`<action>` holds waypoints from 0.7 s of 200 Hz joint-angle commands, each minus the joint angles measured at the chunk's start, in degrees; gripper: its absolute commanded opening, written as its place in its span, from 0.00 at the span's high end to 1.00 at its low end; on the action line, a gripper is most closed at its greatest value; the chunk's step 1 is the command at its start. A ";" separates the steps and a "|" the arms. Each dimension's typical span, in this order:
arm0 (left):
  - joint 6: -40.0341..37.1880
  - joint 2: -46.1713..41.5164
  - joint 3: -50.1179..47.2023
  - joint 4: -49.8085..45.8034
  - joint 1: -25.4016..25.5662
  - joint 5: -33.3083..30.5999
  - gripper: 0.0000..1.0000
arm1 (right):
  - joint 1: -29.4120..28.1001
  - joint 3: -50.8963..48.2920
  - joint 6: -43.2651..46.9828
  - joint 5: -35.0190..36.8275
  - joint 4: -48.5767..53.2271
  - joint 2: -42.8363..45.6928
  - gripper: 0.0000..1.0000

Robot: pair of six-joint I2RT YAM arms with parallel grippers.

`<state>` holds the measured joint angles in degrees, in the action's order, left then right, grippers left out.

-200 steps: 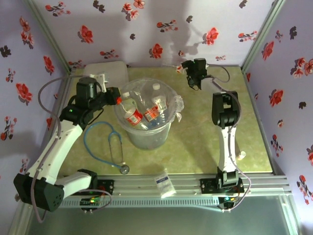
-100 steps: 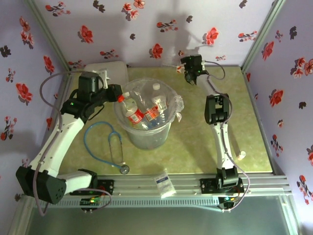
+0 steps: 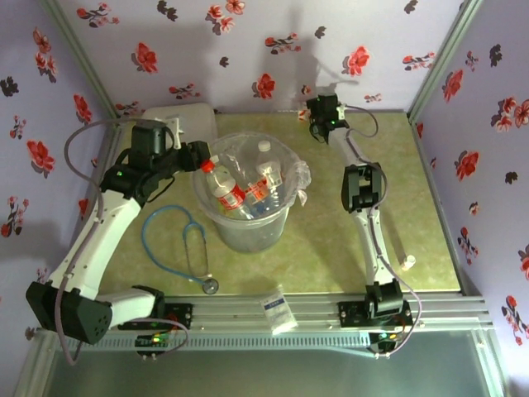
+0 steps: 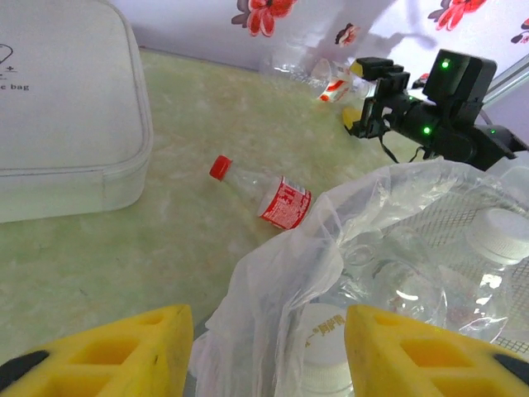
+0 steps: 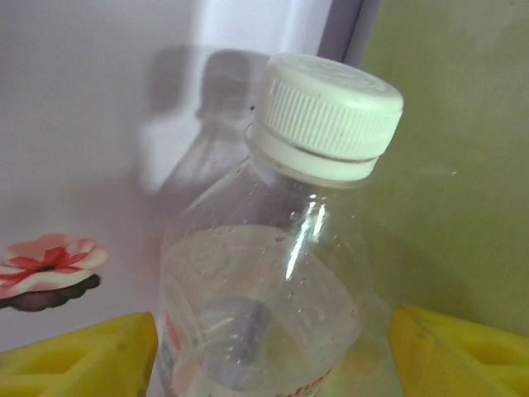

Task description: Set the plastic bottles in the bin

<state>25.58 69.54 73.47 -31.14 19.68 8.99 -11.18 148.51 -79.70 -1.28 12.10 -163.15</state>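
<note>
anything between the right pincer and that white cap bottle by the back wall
Nothing visible. The white-capped bottle sits between the open yellow fingers of the right pincer, with no other object in the gap.

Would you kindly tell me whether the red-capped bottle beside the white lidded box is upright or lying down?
Lying down: the red-capped bottle rests on its side on the table, cap towards the white box.
</note>
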 commanded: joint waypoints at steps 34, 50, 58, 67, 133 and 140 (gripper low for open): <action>0.49 -0.30 2.03 -1.82 0.21 -1.14 0.44 | 2.77 -17.10 4.41 -0.06 -4.06 6.43 0.45; 0.52 -0.44 1.94 -1.67 0.23 -1.70 0.44 | 4.02 -24.80 6.25 -0.70 -7.45 11.87 0.46; 0.51 -0.31 1.93 -1.43 0.21 -1.78 0.43 | 4.55 -29.39 7.43 -0.33 -9.70 15.07 0.47; 0.59 -0.04 1.94 -1.18 0.24 -1.79 0.43 | 5.29 -34.25 8.64 -0.04 -11.73 18.61 0.48; -0.18 0.73 2.05 -0.20 0.19 -1.44 0.41 | 8.73 -68.81 17.65 -0.73 -23.12 46.65 0.51; -0.25 0.60 1.90 -0.11 0.22 -1.44 0.41 | 8.87 -71.72 18.90 -1.06 -22.64 49.37 0.51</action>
<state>25.56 69.91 73.80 -31.90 19.66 7.94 -1.85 84.05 -67.18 -2.50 -7.40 -123.48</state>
